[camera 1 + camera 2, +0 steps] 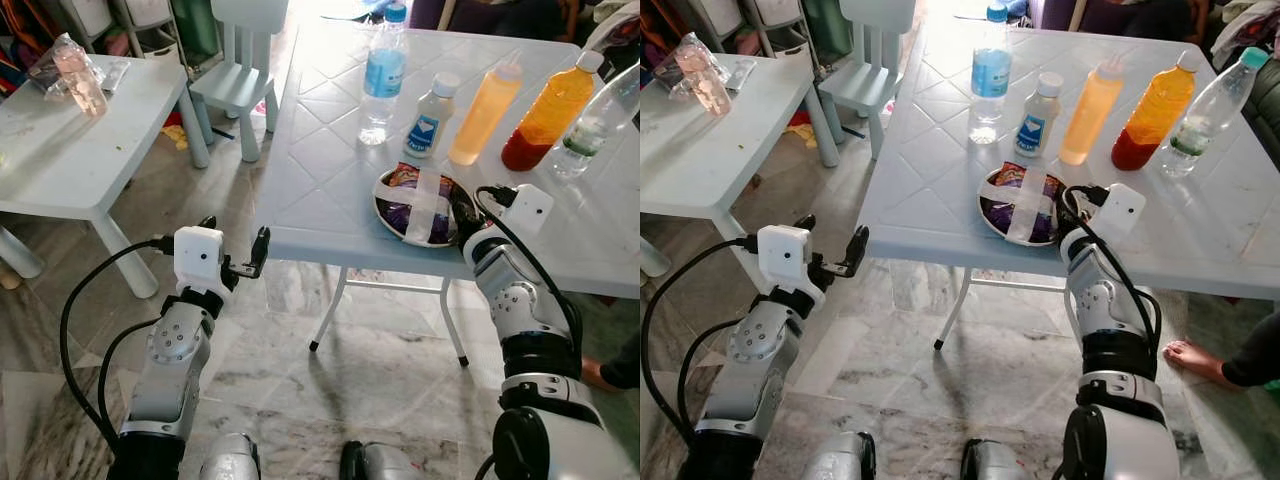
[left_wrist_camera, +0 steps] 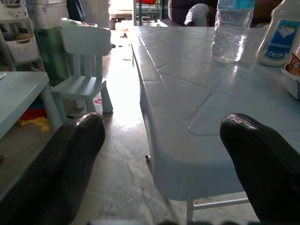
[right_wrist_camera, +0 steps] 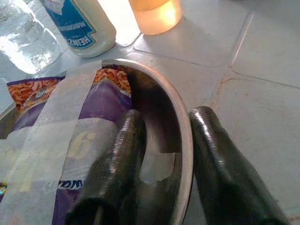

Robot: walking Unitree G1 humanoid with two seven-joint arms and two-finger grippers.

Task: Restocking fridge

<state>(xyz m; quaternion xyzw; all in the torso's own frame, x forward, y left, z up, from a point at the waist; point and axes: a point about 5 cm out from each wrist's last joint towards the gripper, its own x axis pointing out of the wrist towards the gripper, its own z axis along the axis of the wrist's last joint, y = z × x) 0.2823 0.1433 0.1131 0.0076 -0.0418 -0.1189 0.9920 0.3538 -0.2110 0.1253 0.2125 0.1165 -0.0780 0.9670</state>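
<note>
A lived-in home is shown: a pale blue plastic table [image 1: 330, 190] with bottled drinks [image 1: 384, 72] and sauces, a child's chair [image 1: 237, 70], storage bins [image 2: 23, 47], and a marble-patterned tiled floor [image 1: 290, 400] are seen.

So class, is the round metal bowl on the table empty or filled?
Filled: the metal bowl holds a purple snack packet taped down; the right gripper straddles its rim.

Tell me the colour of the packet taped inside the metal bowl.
Mostly purple, orange along its top edge, under whitish tape: the packet in the bowl, clearest in the right wrist view.
</note>
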